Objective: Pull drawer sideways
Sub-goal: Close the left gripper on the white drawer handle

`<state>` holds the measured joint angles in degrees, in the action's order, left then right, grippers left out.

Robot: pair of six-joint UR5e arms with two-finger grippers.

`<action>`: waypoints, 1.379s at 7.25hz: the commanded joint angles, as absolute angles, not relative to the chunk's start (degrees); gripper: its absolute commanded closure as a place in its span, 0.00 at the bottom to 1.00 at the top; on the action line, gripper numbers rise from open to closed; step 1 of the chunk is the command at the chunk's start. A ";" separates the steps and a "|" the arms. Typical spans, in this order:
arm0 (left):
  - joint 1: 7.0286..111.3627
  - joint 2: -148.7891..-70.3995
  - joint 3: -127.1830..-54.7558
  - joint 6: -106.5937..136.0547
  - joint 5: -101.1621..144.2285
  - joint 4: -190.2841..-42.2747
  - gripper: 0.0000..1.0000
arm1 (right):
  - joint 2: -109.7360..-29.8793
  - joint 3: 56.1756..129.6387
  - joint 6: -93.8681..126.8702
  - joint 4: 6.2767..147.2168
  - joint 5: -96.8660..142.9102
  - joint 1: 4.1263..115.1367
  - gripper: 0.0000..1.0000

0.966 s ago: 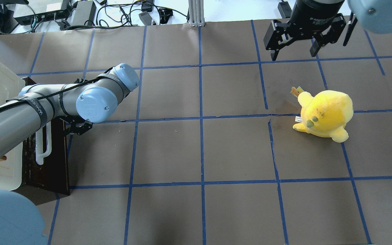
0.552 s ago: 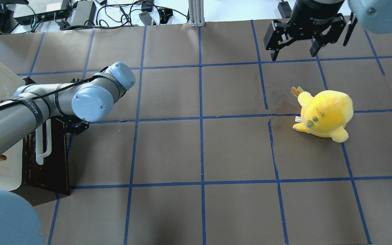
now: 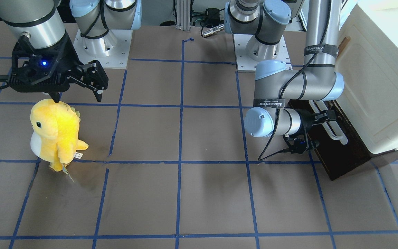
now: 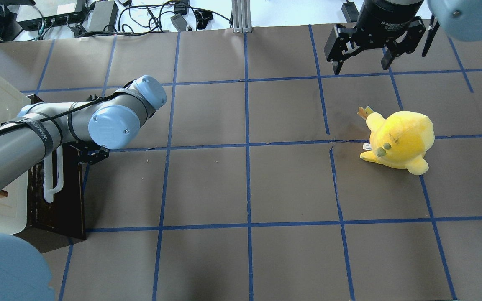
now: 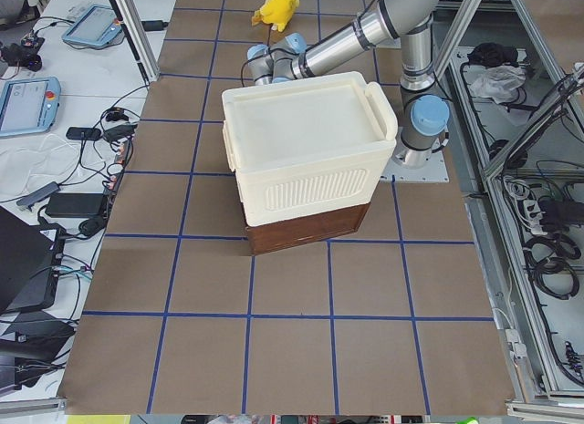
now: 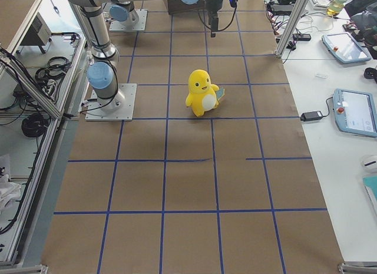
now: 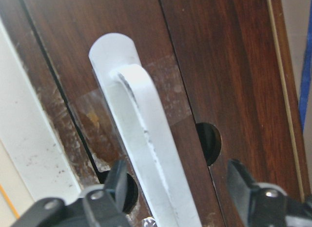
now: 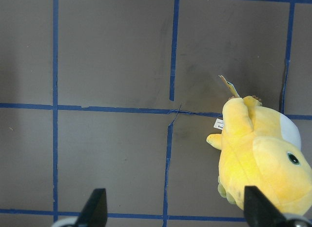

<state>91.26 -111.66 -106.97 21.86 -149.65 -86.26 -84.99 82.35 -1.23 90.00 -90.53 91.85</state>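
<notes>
The drawer's dark brown wooden front (image 3: 344, 152) faces the table under the cream cabinet, at the left edge of the overhead view (image 4: 63, 200). Its long white bar handle (image 3: 335, 133) runs along the front and also shows in the overhead view (image 4: 52, 177). In the left wrist view the handle (image 7: 146, 119) passes between the fingers. My left gripper (image 7: 178, 202) is open and straddles the handle near one end, with both fingers apart from it; it also shows in the front-facing view (image 3: 325, 116). My right gripper (image 4: 361, 67) is open and empty, hovering above the table far from the drawer.
The cream cabinet (image 3: 375, 86) stands over the drawer at the table's left end (image 5: 310, 150). A yellow plush toy (image 4: 400, 140) stands on the right side, just below my right gripper (image 3: 78, 97). The brown table (image 4: 245, 188) carries a blue tape grid.
My left arm has shifted a little toward the drawer, bringing the gripper closer to the handle, then held still. The right arm and the plush have not moved.
</notes>
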 commanded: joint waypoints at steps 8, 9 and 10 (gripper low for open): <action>91.32 -111.45 -106.96 21.97 -149.59 -86.40 0.48 | -84.99 82.35 -1.23 90.00 -90.53 91.85 0.00; 91.32 -111.45 -107.05 21.97 -149.68 -86.40 0.48 | -84.99 82.35 -1.32 90.00 -90.53 91.85 0.00; 91.32 -111.45 -107.05 21.97 -149.68 -86.40 0.48 | -84.99 82.35 -1.23 90.00 -90.53 91.85 0.00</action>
<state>91.32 -111.45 -107.01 21.97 -149.65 -86.40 -84.99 82.35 -1.27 90.00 -90.53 91.85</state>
